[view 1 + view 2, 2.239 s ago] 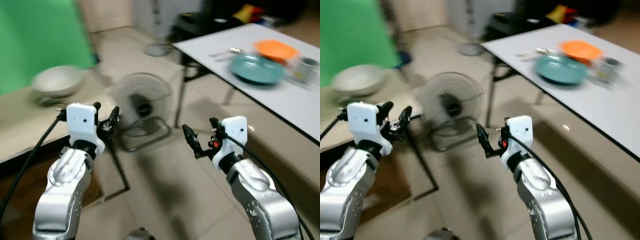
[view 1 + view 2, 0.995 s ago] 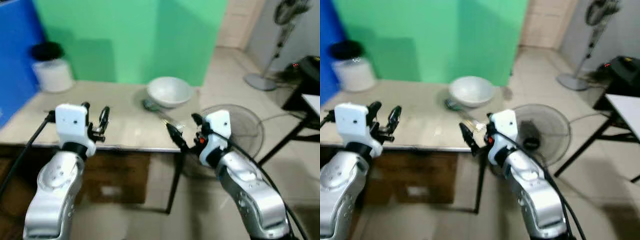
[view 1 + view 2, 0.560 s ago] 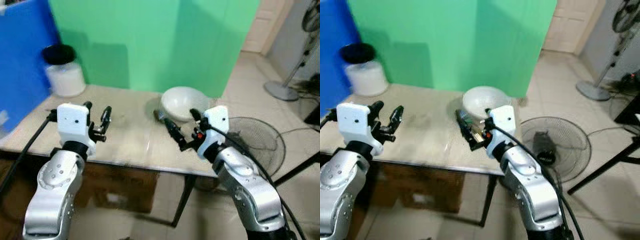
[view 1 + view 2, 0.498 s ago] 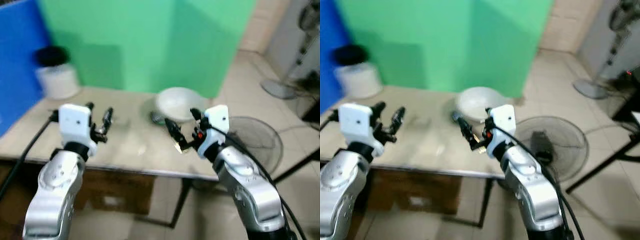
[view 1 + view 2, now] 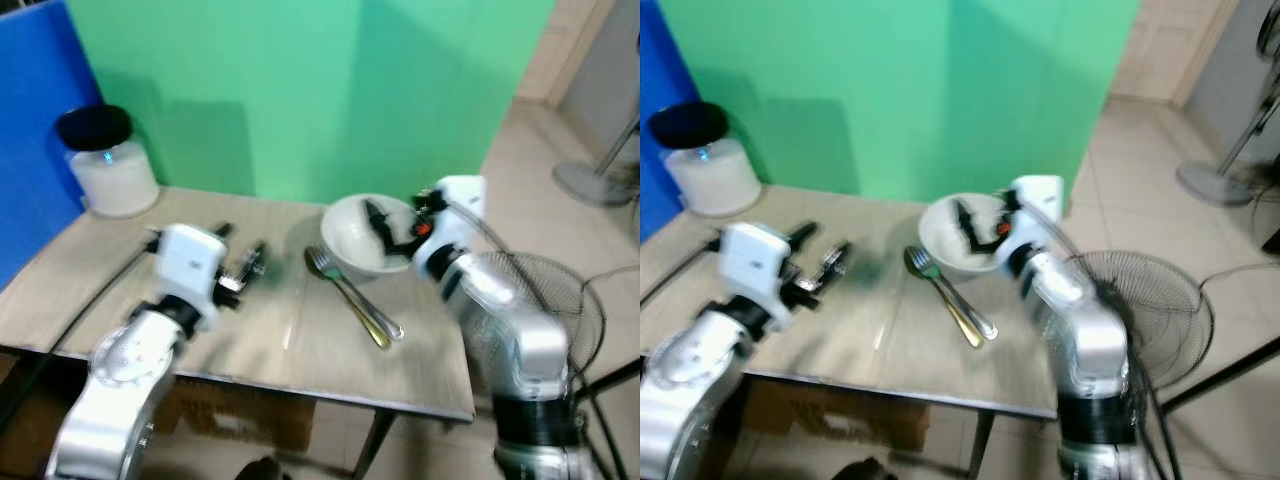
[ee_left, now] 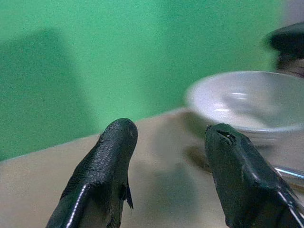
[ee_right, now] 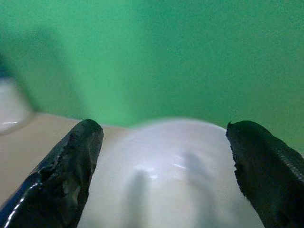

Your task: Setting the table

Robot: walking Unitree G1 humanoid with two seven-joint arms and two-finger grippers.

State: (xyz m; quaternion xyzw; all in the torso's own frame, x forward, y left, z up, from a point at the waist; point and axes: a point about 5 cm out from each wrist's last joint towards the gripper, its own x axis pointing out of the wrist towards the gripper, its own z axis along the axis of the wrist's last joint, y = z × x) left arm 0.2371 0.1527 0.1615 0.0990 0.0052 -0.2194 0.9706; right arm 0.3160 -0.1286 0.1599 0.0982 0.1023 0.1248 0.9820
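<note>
Hovering over bowl [image 5: 352, 240] — right gripper [image 5: 385, 229] spread.

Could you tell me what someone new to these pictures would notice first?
Probably the right gripper, open and poised over the white bowl at the beige table's far edge, against a bright green backdrop. Next, a fork and spoon beside the bowl, and the left gripper open above the tabletop.

My right gripper [image 7: 164, 166] spreads its two black fingers [image 7: 66, 175] wide, one at either side of a white bowl [image 7: 175, 175] on the beige table [image 7: 38, 137]. Behind stands a green wall [image 7: 156, 52]; a blurred pale shape, perhaps a jar [image 7: 12, 107], sits beyond.
</note>
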